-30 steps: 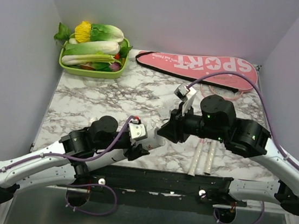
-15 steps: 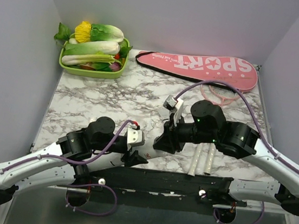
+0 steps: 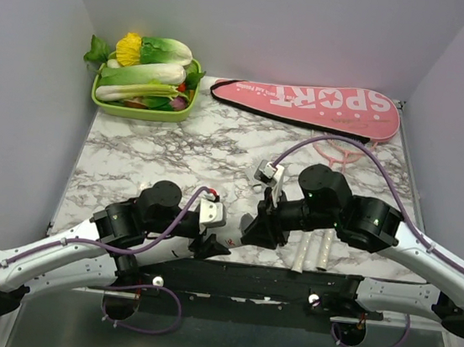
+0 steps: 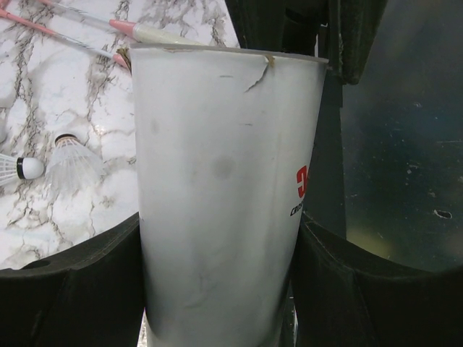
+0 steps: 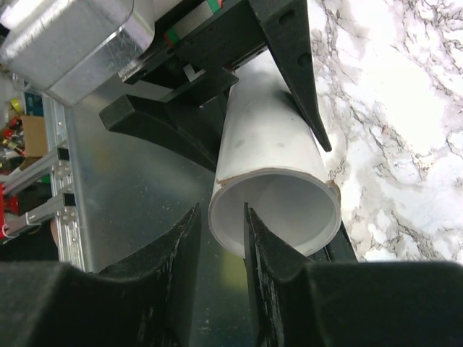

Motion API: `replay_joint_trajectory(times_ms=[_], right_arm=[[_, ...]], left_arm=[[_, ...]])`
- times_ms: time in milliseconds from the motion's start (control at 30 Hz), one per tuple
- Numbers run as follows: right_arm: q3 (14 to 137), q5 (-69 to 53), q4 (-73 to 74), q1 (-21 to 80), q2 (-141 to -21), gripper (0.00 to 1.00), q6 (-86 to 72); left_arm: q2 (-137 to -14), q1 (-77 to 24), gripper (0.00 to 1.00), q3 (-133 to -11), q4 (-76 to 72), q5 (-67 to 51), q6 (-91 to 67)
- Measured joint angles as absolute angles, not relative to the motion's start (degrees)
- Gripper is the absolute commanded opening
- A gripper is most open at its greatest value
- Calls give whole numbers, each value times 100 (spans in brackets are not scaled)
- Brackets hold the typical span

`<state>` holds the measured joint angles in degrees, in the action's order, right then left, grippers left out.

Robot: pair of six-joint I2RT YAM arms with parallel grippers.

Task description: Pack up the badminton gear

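The white tube (image 5: pixel 271 144) is clasped around its body by the left gripper (image 4: pixel 224 289) at the near edge of the table (image 3: pixel 133 153). Its long axis and open mouth are turned toward the right gripper (image 5: pixel 221 217), by whose parted, empty fingers the rim is straddled.

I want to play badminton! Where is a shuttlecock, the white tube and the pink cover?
shuttlecock (image 4: pixel 72 165), left wrist view, feather skirt.
white tube (image 4: pixel 217 210), left wrist view, side wall.
pink cover (image 3: pixel 309 101), top view, middle.
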<state>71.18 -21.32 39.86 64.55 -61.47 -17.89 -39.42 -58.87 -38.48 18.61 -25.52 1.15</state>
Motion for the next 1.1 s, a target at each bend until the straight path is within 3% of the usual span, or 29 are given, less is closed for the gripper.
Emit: replay_joint_trajectory(times_ms=[367, 533, 1100], right_arm=[[6987, -2244, 3931, 6455, -6055, 5, -1782], [6847, -2300, 3795, 6455, -5948, 1, -1734], [6539, -2215, 3704, 6455, -4980, 1, -1603]], left_arm=[[-3951, -5887, 0, -3848, 1855, -2526, 113], [-3964, -5887, 0, -3848, 1852, -2534, 110], [-4119, -5887, 0, -3848, 1791, -2790, 95]])
